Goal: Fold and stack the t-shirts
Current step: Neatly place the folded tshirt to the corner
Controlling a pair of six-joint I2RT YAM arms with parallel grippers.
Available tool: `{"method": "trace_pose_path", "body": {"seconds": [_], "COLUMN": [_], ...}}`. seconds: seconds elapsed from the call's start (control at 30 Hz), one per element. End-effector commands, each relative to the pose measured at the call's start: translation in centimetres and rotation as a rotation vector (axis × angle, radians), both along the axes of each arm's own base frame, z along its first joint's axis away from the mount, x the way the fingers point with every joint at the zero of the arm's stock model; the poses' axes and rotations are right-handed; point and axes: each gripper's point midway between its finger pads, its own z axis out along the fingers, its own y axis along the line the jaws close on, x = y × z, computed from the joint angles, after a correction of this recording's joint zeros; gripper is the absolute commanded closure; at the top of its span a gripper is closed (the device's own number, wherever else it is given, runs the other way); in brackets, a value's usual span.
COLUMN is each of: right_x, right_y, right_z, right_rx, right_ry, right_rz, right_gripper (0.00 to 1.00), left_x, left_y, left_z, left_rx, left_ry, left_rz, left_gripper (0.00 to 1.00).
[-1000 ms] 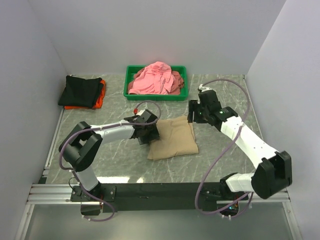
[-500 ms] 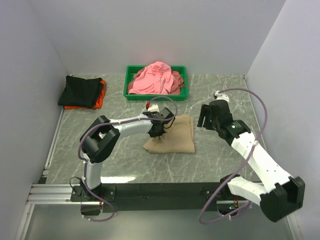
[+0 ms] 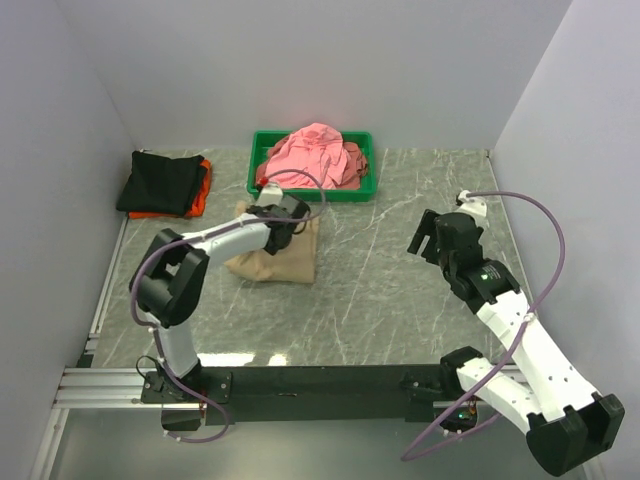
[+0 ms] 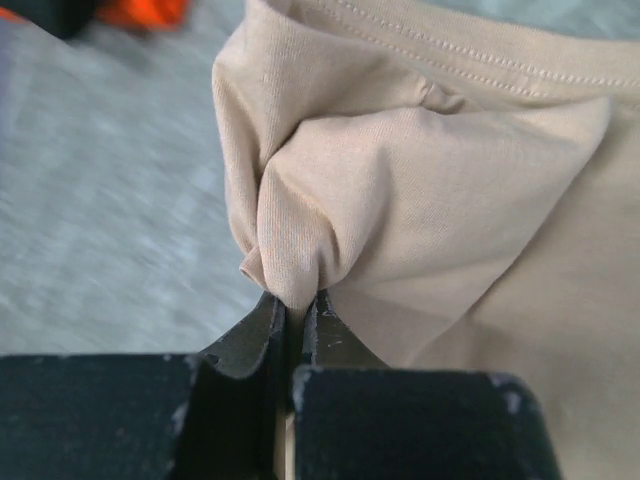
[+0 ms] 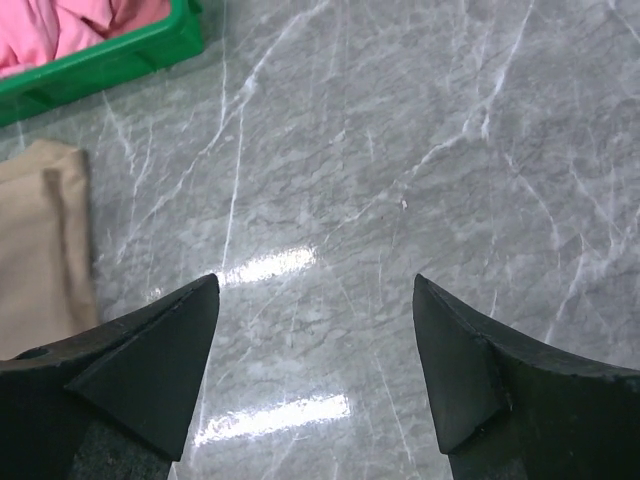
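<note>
Bunching where pinched: folded tan t-shirt (image 4: 450,200).

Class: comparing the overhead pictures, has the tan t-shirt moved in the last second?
Yes. The tan t-shirt has slid left, from below the right end of the green tray to below its left end, pinched by the left tool.

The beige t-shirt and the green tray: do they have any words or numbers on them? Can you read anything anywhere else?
None: no word, number, label or sign can be read in any view.
The beige t-shirt shows only plain cloth and a stitched hem.
The green tray is plain.
The pink t-shirts and the black t-shirt show no print either.
</note>
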Motion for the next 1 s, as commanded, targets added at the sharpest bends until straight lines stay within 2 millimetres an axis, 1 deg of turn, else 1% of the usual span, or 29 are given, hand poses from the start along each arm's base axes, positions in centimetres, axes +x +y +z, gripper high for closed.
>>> {"method": "trace_pose_path", "body": {"seconds": [0.0, 0.03, 0.07, 0.1, 0.17, 0.2, 0.27, 0.3, 0.37, 0.4, 0.53, 0.57, 0.6, 0.67, 0.7, 0.73, 0.77, 0.8, 0.83, 0.87, 0.9, 0.93, 0.97], "right_x": [0.3, 0.3, 0.3, 0.3, 0.3, 0.3, 0.3, 0.2, 0.1, 0.1, 0.0, 0.0, 0.0, 0.0, 0.0, 0.0, 0.1, 0.1, 0.1, 0.1, 0.1, 0.1, 0.1], "right_y": [-1.2, -1.3, -1.4, -1.4, -1.6, -1.7, -1.8, -1.8, -2.0, -2.0, -2.3, -2.4, -2.4, -2.5, -2.6, -2.6, -2.6, -2.5, -2.6, -2.7, -2.7, -2.7, -2.8], "right_z": [0.9, 1.1, 1.1, 1.1, 1.1, 1.3, 1.2, 1.3, 1.3, 1.3, 1.3, 1.3, 1.3, 1.2, 1.3, 1.3, 1.2, 1.1, 1.1, 1.1, 1.0, 1.0, 1.0], "right_rx": [0.006, 0.009, 0.01, 0.012, 0.012, 0.013, 0.009, 0.009, 0.008, 0.007, -0.001, -0.005, -0.006, -0.009, -0.011, -0.009, -0.01, -0.011, -0.013, -0.014, -0.019, -0.02, -0.02], "right_ry": [-0.064, -0.073, -0.078, -0.083, -0.086, -0.094, -0.094, -0.094, -0.095, -0.097, -0.101, -0.098, -0.097, -0.095, -0.095, -0.097, -0.094, -0.09, -0.09, -0.09, -0.085, -0.083, -0.085], "right_rz": [-0.071, -0.074, -0.076, -0.078, -0.084, -0.086, -0.093, -0.091, -0.097, -0.099, -0.11, -0.116, -0.117, -0.122, -0.122, -0.124, -0.124, -0.123, -0.126, -0.13, -0.134, -0.134, -0.137], "right_gripper": [0.15, 0.16, 0.16, 0.15, 0.15, 0.15, 0.15, 0.15, 0.15, 0.15, 0.16, 0.16, 0.16, 0.16, 0.16, 0.15, 0.16, 0.15, 0.16, 0.16, 0.16, 0.16, 0.16], "left_x": [2.5, 3.0, 4.1, 4.6, 5.6, 6.5, 7.5, 8.2, 9.0, 9.6, 11.7, 12.4, 13.0, 13.9, 14.7, 15.1, 15.7, 16.4, 16.8, 17.4, 18.0, 18.5, 18.9], "left_y": [5.1, 5.8, 5.9, 7.2, 7.8, 8.7, 9.2, 10.2, 10.8, 11.6, 13.0, 13.3, 14.0, 14.6, 15.6, 16.3, 16.8, 17.6, 18.0, 18.3, 18.9, 19.0, 19.1], "left_z": [4.6, 5.2, 6.0, 7.1, 8.4, 9.9, 11.1, 12.3, 13.1, 13.7, 14.8, 15.6, 15.1, 15.3, 15.7, 15.9, 16.9, 15.9, 15.8, 16.9, 15.9, 15.9, 16.8], "left_rx": [0.154, 0.173, 0.154, 0.174, 0.156, 0.154, 0.129, 0.161, 0.179, 0.199, 0.204, 0.206, 0.216, 0.21, 0.208, 0.212, 0.21, 0.211, 0.205, 0.198, 0.191, 0.18, 0.175], "left_ry": [-0.105, -0.098, -0.145, -0.15, -0.19, -0.239, -0.278, -0.29, -0.299, -0.297, -0.304, -0.317, -0.302, -0.299, -0.313, -0.321, -0.34, -0.322, -0.318, -0.329, -0.312, -0.311, -0.329], "left_rz": [0.019, -0.005, -0.006, -0.019, -0.052, -0.056, -0.07, -0.079, -0.088, -0.088, -0.083, -0.076, -0.069, -0.066, -0.041, -0.016, 0.006, 0.031, 0.039, 0.052, 0.071, 0.073, 0.079], "left_gripper": [0.99, 1.0, 0.99, 0.99, 0.99, 1.0, 1.0, 1.0, 0.99, 1.0, 0.99, 1.0, 0.99, 0.99, 0.99, 0.99, 0.99, 0.99, 0.99, 0.99, 0.99, 1.0, 0.99]}}
